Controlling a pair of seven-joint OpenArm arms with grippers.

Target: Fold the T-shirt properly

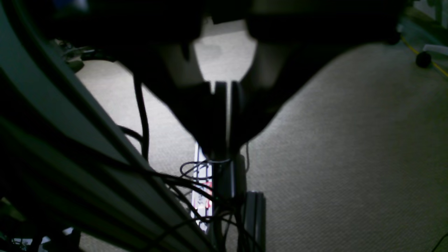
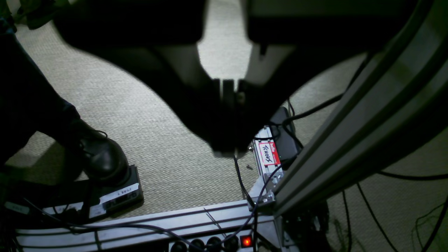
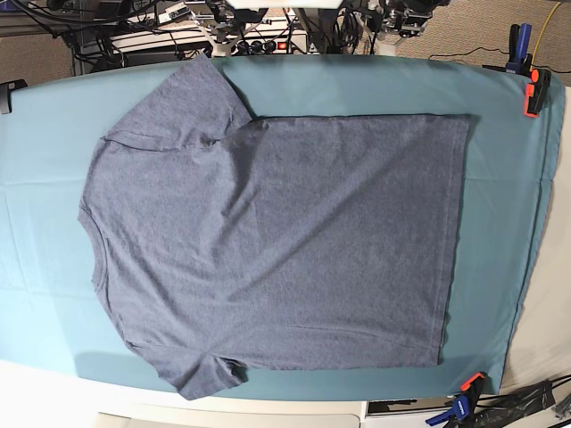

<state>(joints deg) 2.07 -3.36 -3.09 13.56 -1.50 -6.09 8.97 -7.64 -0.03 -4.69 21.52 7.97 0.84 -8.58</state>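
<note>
T-shirt (image 3: 268,241) lies spread flat across the middle of the teal tablecloth (image 3: 500,214) in the base view, neck toward the frame's left, hem toward the right. Neither gripper is touching it: left gripper (image 1: 227,105) and right gripper (image 2: 229,101), both pressed together on nothing, hang over carpet (image 1: 350,157).

The T-shirt (image 3: 277,241), heathered slate-blue, is spread flat and unfolded on the teal tablecloth (image 3: 500,205). Its neck is turned toward the cloth's left edge (hem toward the right), with both short sleeves laid outward.
</note>
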